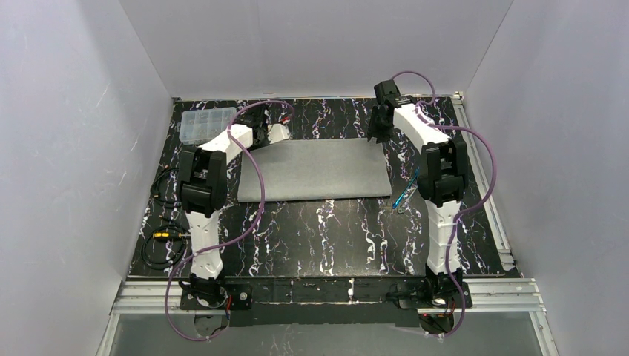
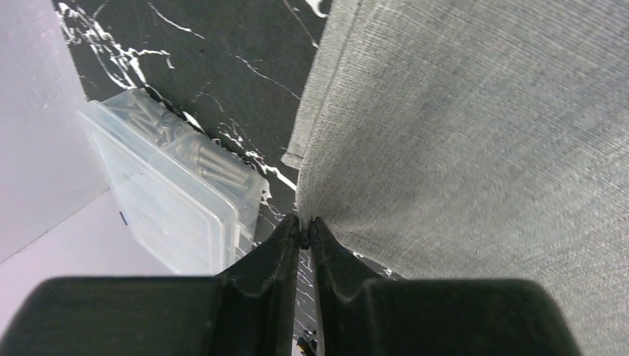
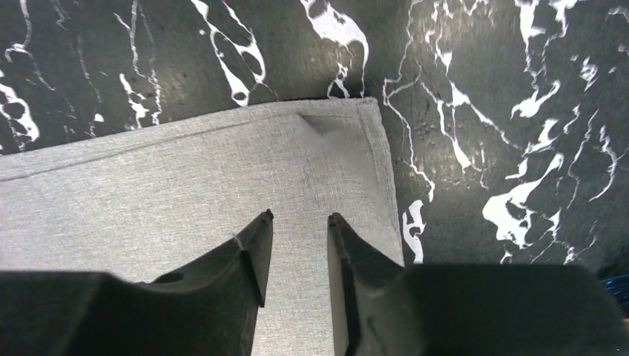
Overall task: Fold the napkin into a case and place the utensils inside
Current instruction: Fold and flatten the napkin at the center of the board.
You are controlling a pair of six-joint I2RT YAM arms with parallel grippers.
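Note:
The light-grey napkin (image 1: pixel 315 170) lies folded into a wide flat rectangle at the middle back of the table. My left gripper (image 1: pixel 261 136) is at its far left corner. In the left wrist view the jaws (image 2: pixel 305 222) are nearly together, with a pinch of the napkin (image 2: pixel 460 133) edge between the tips. My right gripper (image 1: pixel 380 126) hovers over the far right corner. Its jaws (image 3: pixel 300 216) stand open above the napkin (image 3: pixel 185 193) with nothing between them. A slim blue utensil (image 1: pixel 405 190) lies right of the cloth beside the right arm. A small silver piece (image 1: pixel 400 211) lies just below it.
A clear plastic compartment box (image 1: pixel 205 124) stands at the back left, close to the left gripper, and shows in the left wrist view (image 2: pixel 178 193). Black cables with a yellow plug (image 1: pixel 163 239) lie at the left edge. White walls enclose the black marbled table (image 1: pixel 319 237).

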